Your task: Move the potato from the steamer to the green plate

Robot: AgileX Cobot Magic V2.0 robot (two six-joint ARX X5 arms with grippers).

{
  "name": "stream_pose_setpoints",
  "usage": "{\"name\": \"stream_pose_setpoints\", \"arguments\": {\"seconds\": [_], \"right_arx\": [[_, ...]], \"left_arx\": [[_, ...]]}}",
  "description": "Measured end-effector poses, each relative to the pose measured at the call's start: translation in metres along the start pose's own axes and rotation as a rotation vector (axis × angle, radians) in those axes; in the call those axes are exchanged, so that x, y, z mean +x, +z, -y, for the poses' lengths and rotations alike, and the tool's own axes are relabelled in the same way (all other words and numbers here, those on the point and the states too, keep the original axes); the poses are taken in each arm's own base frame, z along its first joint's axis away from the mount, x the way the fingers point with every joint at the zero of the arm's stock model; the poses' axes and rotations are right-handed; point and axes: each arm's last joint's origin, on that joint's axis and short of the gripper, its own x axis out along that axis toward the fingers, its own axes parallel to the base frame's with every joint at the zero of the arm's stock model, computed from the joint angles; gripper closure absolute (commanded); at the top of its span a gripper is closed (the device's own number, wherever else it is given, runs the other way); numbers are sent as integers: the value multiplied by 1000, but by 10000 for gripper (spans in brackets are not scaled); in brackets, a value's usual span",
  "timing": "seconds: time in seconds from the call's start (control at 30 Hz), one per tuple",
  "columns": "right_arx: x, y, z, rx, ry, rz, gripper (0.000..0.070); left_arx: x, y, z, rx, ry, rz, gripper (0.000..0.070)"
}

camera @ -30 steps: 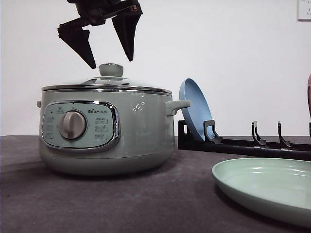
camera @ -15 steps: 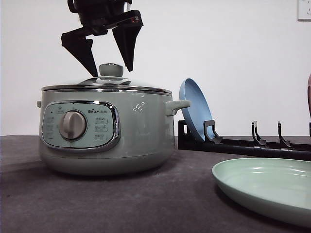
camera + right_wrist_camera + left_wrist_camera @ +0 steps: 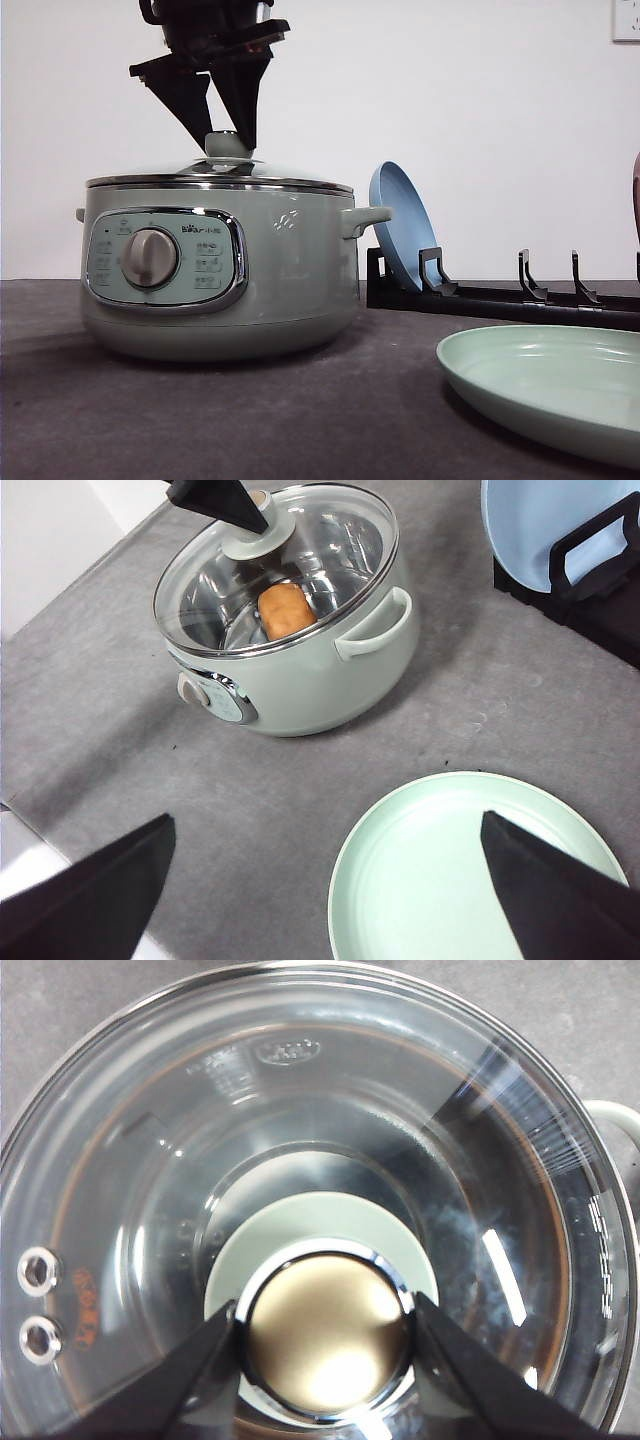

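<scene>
Your left gripper [image 3: 225, 135] has its jaws closed against the lid knob [image 3: 325, 1332], one finger on each side. Your right gripper [image 3: 330, 880] hangs wide apart above the green plate [image 3: 470, 880]. The potato [image 3: 286, 610] lies inside the steamer [image 3: 215, 270], under the glass lid [image 3: 300, 560]. A blue plate [image 3: 400, 225] leans in the rack [image 3: 500, 295] behind.

Our left black two-fingered gripper [image 3: 226, 135] hung straight down from above, its pointed fingers [image 3: 200, 1365] drawn in close, one on each side of the round chrome-topped lid knob [image 3: 325, 1332] and touching it. Our right black gripper [image 3: 325, 880] hovered high and tilted downward, its two dark fingertips [image 3: 95, 885] spread wide apart and holding nothing.
</scene>
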Motion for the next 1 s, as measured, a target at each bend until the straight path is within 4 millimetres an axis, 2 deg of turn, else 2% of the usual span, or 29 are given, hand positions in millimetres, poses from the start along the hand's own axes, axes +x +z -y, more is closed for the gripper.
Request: {"name": "stream_pose_setpoints", "arguments": {"seconds": [0.47,0.67,0.83,1.0], "right_arx": [[0,0,0,0,0,0,82],[0,0,0,0,0,0,82],[0,0,0,0,0,0,82],[0,0,0,0,0,0,82]], "left_arx": [[-9,3,-2,-13,0,-5,700],[-34,9,-1,-13,3,59,700],[-53,3,0,-13,5,79,700],[-94,-11,3,-9,7,152,700]]}}
